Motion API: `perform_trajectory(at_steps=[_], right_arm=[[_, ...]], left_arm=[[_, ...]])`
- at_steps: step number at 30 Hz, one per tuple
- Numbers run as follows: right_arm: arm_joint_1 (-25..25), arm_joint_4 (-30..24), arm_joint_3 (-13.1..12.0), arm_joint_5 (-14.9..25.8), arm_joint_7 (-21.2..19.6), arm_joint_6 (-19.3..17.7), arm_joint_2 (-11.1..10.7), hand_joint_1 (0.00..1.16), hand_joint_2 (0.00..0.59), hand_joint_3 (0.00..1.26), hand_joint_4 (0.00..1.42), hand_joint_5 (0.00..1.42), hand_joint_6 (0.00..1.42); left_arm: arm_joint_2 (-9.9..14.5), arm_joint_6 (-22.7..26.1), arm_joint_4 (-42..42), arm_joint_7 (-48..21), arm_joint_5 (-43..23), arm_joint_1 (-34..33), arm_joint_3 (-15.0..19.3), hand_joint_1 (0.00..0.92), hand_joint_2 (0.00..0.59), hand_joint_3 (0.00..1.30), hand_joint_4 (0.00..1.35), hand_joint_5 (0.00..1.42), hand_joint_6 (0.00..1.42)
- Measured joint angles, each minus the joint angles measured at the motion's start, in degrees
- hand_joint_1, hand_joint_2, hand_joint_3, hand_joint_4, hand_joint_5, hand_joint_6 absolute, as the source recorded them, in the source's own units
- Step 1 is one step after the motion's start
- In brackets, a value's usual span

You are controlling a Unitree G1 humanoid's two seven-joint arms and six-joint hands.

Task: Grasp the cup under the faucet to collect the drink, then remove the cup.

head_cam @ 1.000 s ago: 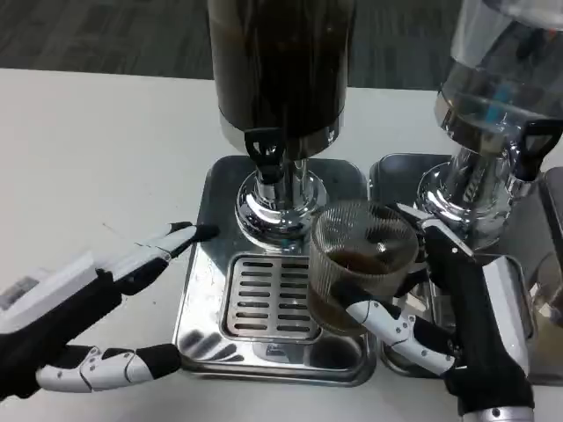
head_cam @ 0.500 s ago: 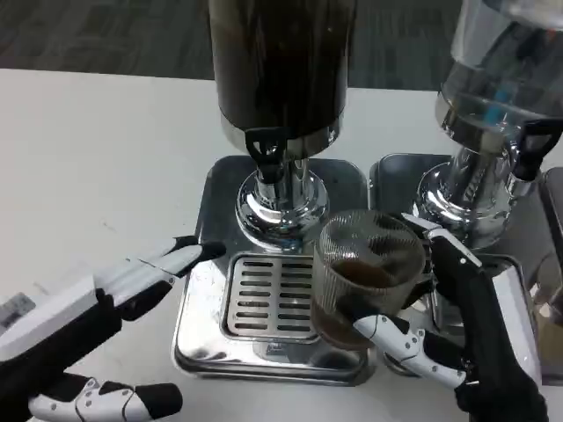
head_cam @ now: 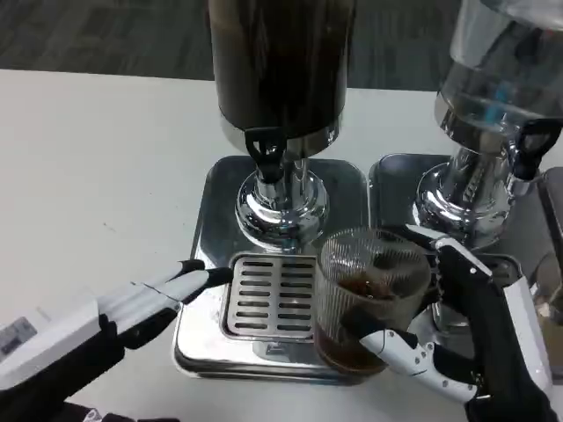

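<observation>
Cup (head_cam: 369,294) gripped by right hand (head_cam: 475,343) fingers over tray's (head_cam: 198,338) right edge; left hand (head_cam: 106,321) fingers wide.

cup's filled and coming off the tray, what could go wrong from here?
1. The ribbed glass cup holds dark drink and is open-topped; a tilt or jerk by the right hand gripping it could slosh it out.
2. The cup sits close to the second dispenser's base; swinging right may clip it.
3. The left hand has fingers at the drip tray edge and could nudge it.
</observation>
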Motion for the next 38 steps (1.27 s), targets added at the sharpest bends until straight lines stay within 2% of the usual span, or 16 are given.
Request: perform_trajectory(at_steps=[15, 38], right_arm=[[0.9, -1.5, -1.2, 0.1, 0.0, -0.1, 0.0, 0.68, 0.206, 0.5, 0.62, 0.78, 0.84], [0.8, -1.6, -1.6, 0.3, 0.3, -0.2, 0.0, 0.75, 0.192, 0.5, 0.61, 0.79, 0.86]], left_arm=[[0.1, 1.4, -0.9, 0.1, -0.2, 1.6, 0.9, 0.0, 0.093, 0.0, 0.0, 0.0, 0.06], [0.1, 1.7, -0.3, 0.1, -1.0, 1.1, 0.9, 0.0, 0.09, 0.0, 0.0, 0.0, 0.06]])
